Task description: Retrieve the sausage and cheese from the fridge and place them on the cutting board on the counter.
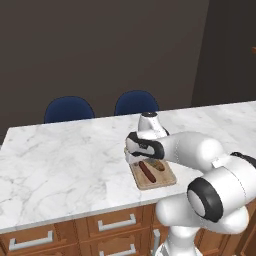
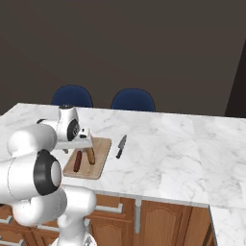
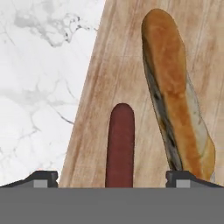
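The sausage (image 3: 120,144), dark red-brown, lies flat on the light-wood cutting board (image 3: 96,109) on the white marble counter (image 3: 39,87). My gripper (image 3: 112,179) hangs just above the sausage's near end, open, its fingertips (image 3: 41,178) standing wide on either side without touching it. From the base views the sausage (image 1: 146,171) (image 2: 78,161) rests on the board (image 1: 162,181) (image 2: 101,156) right under my hand. The cheese and the fridge are out of view.
An orange-brown elongated loaf (image 3: 175,96) (image 2: 90,155) lies beside the sausage on the board. A dark knife (image 2: 121,146) rests on the counter right of the board. Two blue chairs (image 1: 68,107) (image 1: 136,102) stand behind the counter. Brown drawers (image 1: 117,222) run below it.
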You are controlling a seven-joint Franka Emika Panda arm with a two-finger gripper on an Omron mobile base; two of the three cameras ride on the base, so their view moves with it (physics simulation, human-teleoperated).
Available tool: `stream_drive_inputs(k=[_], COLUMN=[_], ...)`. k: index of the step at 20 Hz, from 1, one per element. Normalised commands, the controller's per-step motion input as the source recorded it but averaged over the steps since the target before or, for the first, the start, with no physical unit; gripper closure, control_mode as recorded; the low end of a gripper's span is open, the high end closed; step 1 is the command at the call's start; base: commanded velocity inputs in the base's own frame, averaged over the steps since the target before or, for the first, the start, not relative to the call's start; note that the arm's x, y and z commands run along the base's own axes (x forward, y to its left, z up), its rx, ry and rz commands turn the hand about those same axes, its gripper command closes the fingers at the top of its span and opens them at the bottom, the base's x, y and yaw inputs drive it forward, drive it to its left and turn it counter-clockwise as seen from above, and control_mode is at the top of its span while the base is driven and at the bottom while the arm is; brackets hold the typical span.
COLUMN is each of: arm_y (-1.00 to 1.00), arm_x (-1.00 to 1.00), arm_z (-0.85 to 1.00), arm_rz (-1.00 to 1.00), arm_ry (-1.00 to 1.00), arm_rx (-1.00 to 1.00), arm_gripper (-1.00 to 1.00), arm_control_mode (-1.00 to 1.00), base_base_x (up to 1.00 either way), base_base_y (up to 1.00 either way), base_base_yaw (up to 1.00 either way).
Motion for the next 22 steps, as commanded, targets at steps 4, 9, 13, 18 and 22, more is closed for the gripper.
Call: stream_drive_inputs(k=[4, 9, 13, 18, 22], arm_y=[0.00, 0.00, -0.02, -0.13, -0.10], arm_x=[-0.63, -0.67, -0.77, -0.71, -0.61], arm_z=[0.29, 0.17, 0.03, 0.09, 0.11], arm_rz=[0.00, -0.01, -0.04, -0.12, -0.11], arm_ry=[-0.06, -0.08, -0.23, -0.24, -0.09], arm_rx=[0.05, 0.02, 0.00, 0.07, 0.12], arm_gripper=[-1.00, -1.00, -1.00, -1.00, -1.00], arm_control_mode=[-1.00, -1.00, -1.00, -1.00, -1.00], base_base_x=[0.00, 0.00, 0.00, 0.00, 0.00], base_base_y=[0.00, 0.00, 0.00, 0.00, 0.00], base_base_yaw=[0.00, 0.00, 0.00, 0.00, 0.00])
